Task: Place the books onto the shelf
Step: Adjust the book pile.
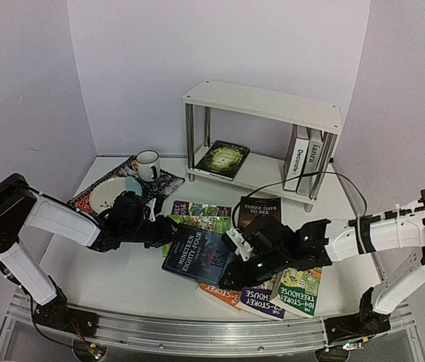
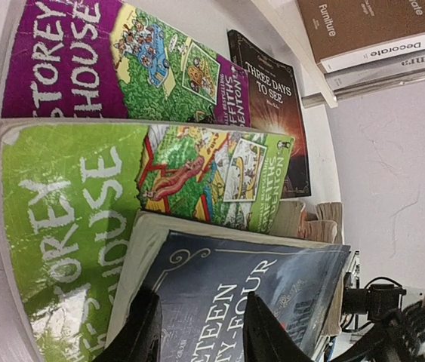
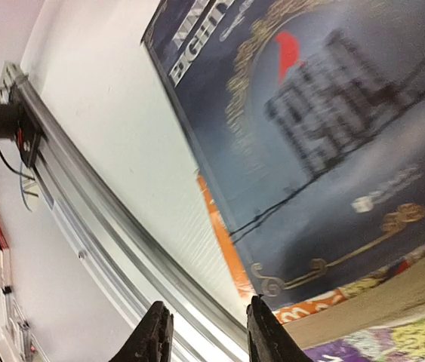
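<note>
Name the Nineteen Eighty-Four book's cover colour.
Book: dark blue, gold scrollwork; clearest in the right wrist view.

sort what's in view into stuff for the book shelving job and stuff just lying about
For the job: shelf, blue book, black book, cartoon paperbacks, books already shelved.
Lying about: mug, plate, placemat.

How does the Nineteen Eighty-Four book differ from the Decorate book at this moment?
Nineteen Eighty-Four shows a dark blue front cover; Decorate shows a white spine and a brown cover. Nineteen Eighty-Four lies cover up over other books on the table; Decorate stands upright on the lower board of the shelf. So Nineteen Eighty-Four is not yet shelved, while Decorate is. Both carry a readable printed title.
</note>
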You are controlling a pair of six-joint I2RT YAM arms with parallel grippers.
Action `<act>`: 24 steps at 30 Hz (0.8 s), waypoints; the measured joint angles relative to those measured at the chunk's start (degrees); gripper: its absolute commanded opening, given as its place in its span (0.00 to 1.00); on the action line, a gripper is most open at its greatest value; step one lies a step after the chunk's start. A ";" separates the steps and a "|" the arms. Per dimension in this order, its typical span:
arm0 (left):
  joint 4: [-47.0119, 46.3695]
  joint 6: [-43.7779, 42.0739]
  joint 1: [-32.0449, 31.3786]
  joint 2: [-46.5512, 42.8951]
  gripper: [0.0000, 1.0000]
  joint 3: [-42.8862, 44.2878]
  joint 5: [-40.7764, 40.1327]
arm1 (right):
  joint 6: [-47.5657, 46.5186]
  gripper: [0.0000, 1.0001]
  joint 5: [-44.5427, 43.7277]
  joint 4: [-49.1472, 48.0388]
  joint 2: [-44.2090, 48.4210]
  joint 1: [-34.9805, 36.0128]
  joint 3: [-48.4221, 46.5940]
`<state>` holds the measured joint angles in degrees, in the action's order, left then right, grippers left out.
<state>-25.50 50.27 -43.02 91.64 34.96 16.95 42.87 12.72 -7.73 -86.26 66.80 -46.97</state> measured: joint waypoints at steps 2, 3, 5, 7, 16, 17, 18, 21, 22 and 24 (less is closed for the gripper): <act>0.51 -0.62 0.41 0.00 0.38 0.38 0.00 | -0.48 0.42 -0.12 0.18 -1.66 1.72 -0.86; 0.68 -0.85 0.53 0.00 0.38 0.53 0.00 | -0.83 0.43 -0.15 0.32 -2.55 2.49 -1.35; 1.08 -1.02 0.67 0.00 0.39 0.79 0.00 | -1.51 0.47 -0.15 0.95 -4.29 4.03 -2.61; 1.49 -1.07 0.72 0.00 0.41 1.02 0.00 | -2.38 0.54 -0.25 1.51 -5.87 5.23 -4.11; 3.50 -2.70 0.72 -9.50 0.65 -0.09 -0.81 | -6.70 0.86 -5.00 5.14 -6.37 6.58 -5.39; 3.59 -2.71 0.72 -11.83 0.70 -0.50 -1.09 | -7.26 0.88 -5.88 5.83 -5.95 6.58 -5.39; 3.91 -3.01 0.72 -14.26 0.73 -0.86 -1.65 | -7.65 0.90 -6.93 6.58 -5.37 6.60 -5.39; 6.33 -2.42 0.72 -20.24 0.80 -1.22 -3.39 | -9.07 0.97 -10.68 8.46 -3.26 6.63 -5.39; 7.72 -2.30 0.72 -21.93 0.83 -1.22 -4.11 | -9.31 0.98 -12.13 8.94 -2.67 6.63 -5.39; 11.26 -1.98 0.72 -24.14 0.86 -1.02 -5.88 | -10.00 0.98 -15.70 10.42 -1.47 6.63 -5.48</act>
<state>-14.24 48.29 -42.30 67.49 33.94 11.07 32.87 -2.98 2.69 -87.73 73.43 -52.45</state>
